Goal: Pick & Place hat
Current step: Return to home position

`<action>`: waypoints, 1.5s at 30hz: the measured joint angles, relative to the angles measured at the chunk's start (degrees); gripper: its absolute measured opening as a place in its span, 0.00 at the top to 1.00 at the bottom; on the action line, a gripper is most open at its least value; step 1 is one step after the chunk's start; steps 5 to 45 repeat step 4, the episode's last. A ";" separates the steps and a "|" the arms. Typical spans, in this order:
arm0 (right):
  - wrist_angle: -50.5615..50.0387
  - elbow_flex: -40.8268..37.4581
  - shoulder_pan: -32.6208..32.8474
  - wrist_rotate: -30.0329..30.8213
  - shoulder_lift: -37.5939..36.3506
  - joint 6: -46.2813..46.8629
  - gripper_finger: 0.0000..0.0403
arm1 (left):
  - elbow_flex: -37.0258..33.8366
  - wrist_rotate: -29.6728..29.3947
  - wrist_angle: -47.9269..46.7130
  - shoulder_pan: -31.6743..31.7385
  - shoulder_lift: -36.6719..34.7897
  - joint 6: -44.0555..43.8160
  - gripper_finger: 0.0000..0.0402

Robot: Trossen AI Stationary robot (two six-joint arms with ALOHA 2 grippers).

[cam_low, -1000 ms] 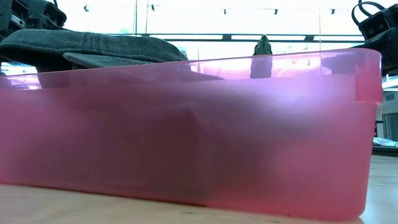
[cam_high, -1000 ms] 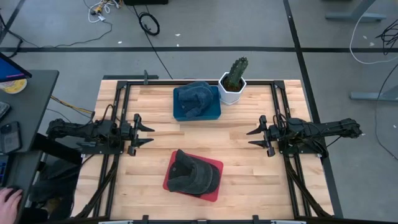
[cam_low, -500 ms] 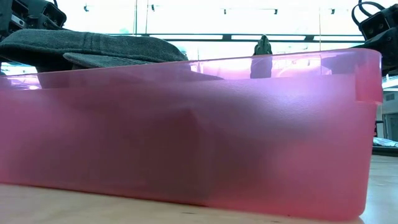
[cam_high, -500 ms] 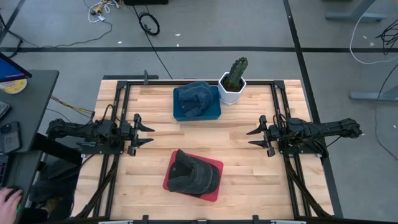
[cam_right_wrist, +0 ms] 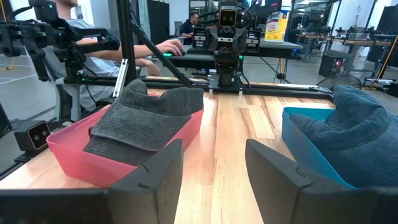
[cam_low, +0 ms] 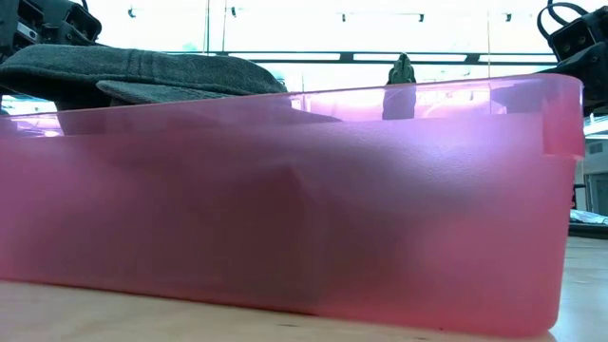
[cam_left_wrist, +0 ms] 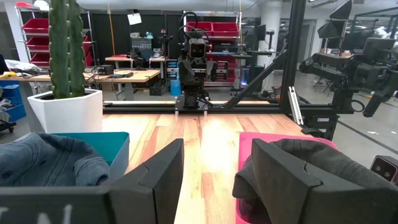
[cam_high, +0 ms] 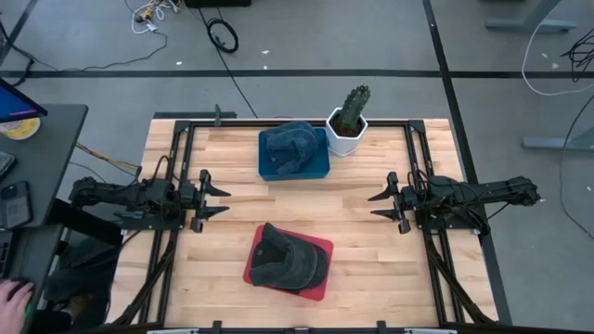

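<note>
A dark grey cap [cam_high: 288,262] lies in a red tray [cam_high: 321,249] near the table's front middle; its crown rises above the tray's rim [cam_right_wrist: 152,121]. A blue hat [cam_high: 290,147] sits in a blue tray [cam_high: 317,167] at the far middle, bulging over the rim [cam_right_wrist: 357,130]. My left gripper [cam_high: 215,198] waits open at the table's left side, level, pointing toward the middle. My right gripper [cam_high: 378,205] waits open at the right side, facing it. Neither is near a hat.
A cactus in a white pot [cam_high: 348,125] stands at the far edge, right beside the blue tray. Black frame rails [cam_high: 176,139] run along the table's sides. Bare wood lies between the two grippers. A person's hand [cam_high: 14,299] shows off the table at lower left.
</note>
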 joint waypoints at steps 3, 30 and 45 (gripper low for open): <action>0.00 0.00 -0.02 0.02 0.01 0.00 0.56 | -0.02 0.00 0.00 0.02 0.00 0.02 0.52; 0.00 0.00 0.00 0.02 0.01 0.00 0.56 | -0.01 0.00 0.00 0.00 0.00 0.01 0.52; 0.00 0.00 0.00 0.02 0.01 0.00 0.56 | -0.01 0.00 0.00 0.00 0.00 0.01 0.52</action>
